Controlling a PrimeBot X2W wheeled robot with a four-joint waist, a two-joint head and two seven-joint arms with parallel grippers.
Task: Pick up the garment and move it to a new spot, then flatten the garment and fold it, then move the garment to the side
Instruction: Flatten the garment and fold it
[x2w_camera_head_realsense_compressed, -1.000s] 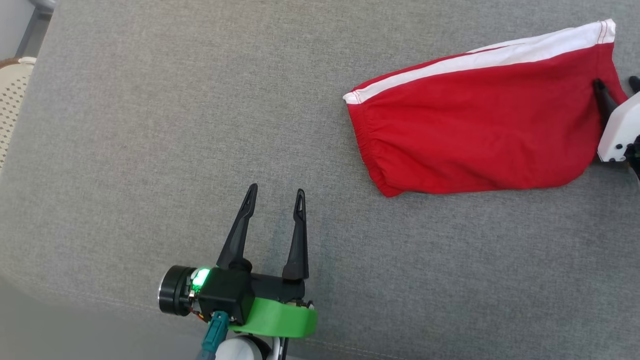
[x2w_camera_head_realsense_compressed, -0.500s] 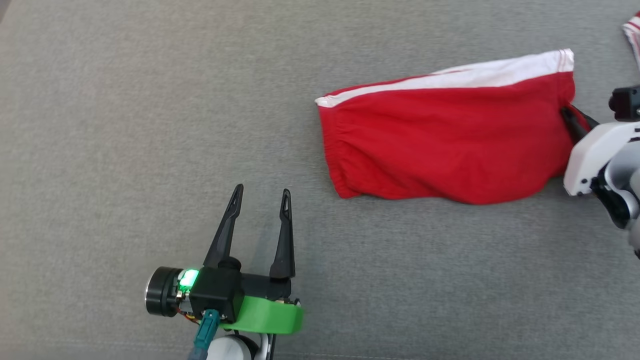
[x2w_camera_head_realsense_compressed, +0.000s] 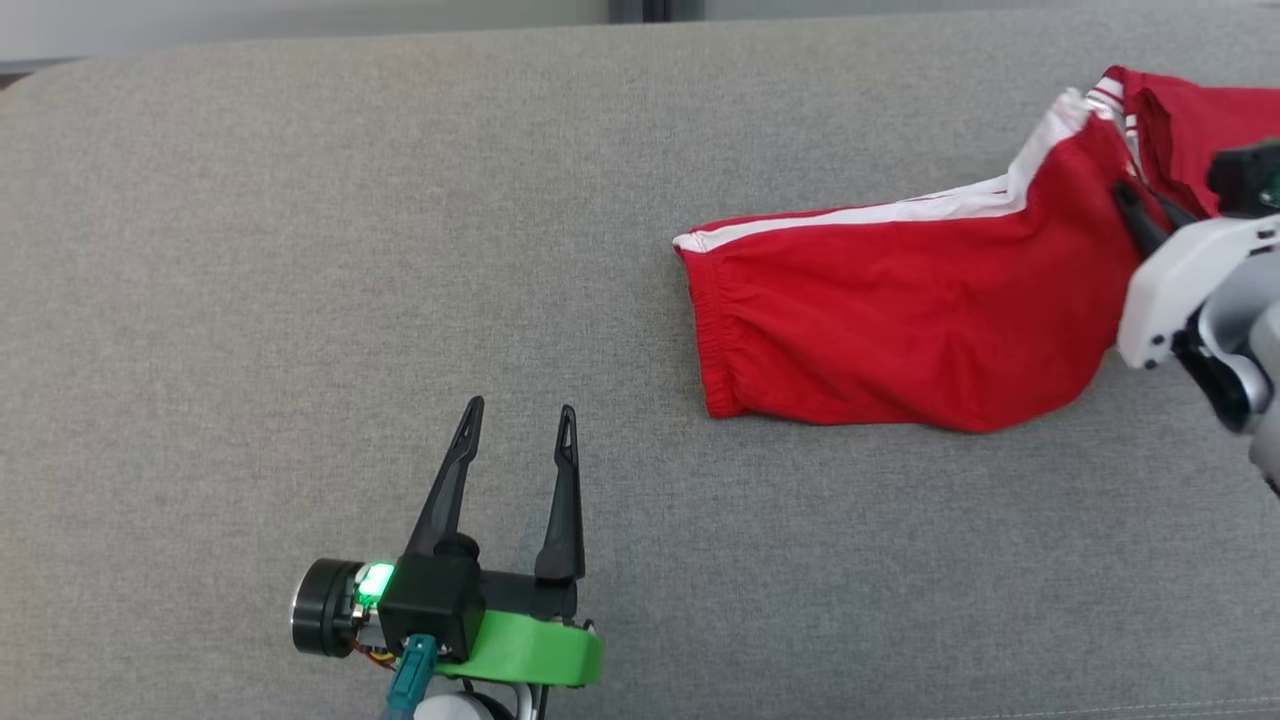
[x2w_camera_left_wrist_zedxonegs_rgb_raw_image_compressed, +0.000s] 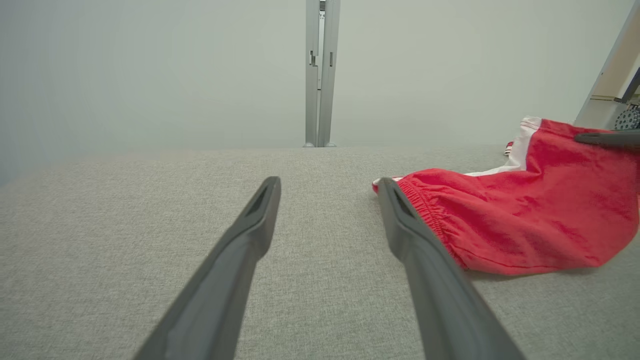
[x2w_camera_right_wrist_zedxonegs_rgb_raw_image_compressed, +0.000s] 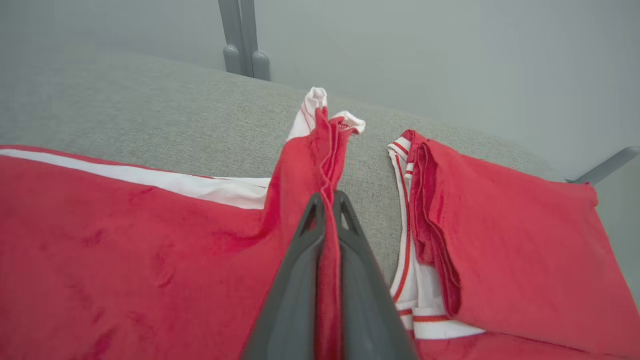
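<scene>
My right pincer (x2w_camera_right_wrist_zedxonegs_rgb_raw_image_compressed: 327, 198) is clamped on a leg hem of the red shorts (x2w_camera_head_realsense_compressed: 900, 310), at the grey bench's (x2w_camera_head_realsense_compressed: 300, 250) right side. My left pincer (x2w_camera_head_realsense_compressed: 520, 410) stands apart. This looks like the folding step; next I should fold the held end over to the left and let go.

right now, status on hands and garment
Right hand shut on garment edge, edge raised. Left hand open, apart from it, over grey cushion. Folded red cloth beside the grip.
</scene>
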